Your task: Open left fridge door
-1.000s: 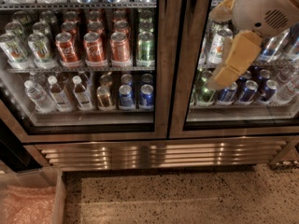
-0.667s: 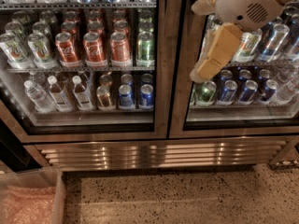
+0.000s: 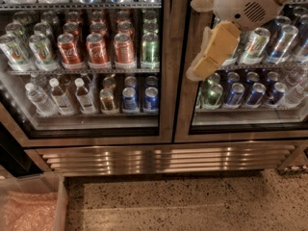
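Note:
The fridge (image 3: 163, 159) fills the upper view, its two glass doors side by side above a louvred steel base grille. The left fridge door (image 3: 166, 57) is shut; red cola cans (image 3: 98, 49) and clear water bottles (image 3: 41, 97) show through its pane. My gripper (image 3: 204, 64), tan and hanging from a white wrist (image 3: 245, 6), points down and to the left. It hovers in front of the left frame edge of the right door (image 3: 255, 88), just right of the central posts. It holds nothing.
A clear plastic bin (image 3: 57, 201) lined with pinkish wrap stands on the speckled floor (image 3: 192, 203) at the lower left. A dark gap runs along the fridge's left side. Green, silver and blue cans fill the right door's shelves.
My gripper and wrist have moved left, from in front of the right door's cans to the door's left edge near the central posts. Both doors stay shut.

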